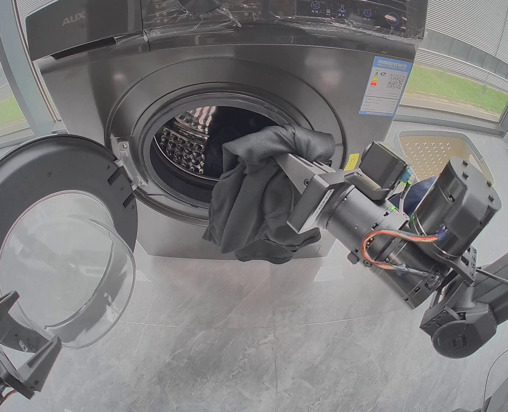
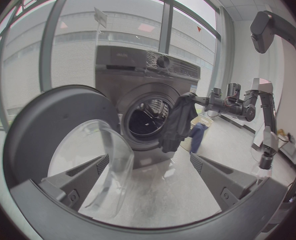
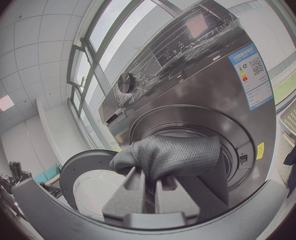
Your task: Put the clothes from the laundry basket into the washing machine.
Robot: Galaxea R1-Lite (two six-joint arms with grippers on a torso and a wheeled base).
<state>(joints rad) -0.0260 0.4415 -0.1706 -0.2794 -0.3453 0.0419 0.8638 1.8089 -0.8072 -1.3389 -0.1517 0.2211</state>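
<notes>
My right gripper (image 1: 281, 160) is shut on a dark grey garment (image 1: 254, 201), which hangs just in front of the washing machine's round opening (image 1: 208, 144). From the right wrist, the garment (image 3: 174, 154) drapes over both fingers, in front of the drum opening. The left wrist view shows the garment (image 2: 178, 124) dangling in front of the machine (image 2: 144, 84). The laundry basket (image 1: 437, 153) stands on the floor to the right of the machine, with a blue garment (image 2: 198, 135) hanging over its edge. My left gripper (image 2: 148, 165) is open, low at the left, near the door.
The machine's round door (image 1: 53, 230) is swung wide open to the left, its glass bowl (image 1: 65, 264) facing out. Grey tiled floor (image 1: 254, 339) lies free in front of the machine. Windows stand behind it.
</notes>
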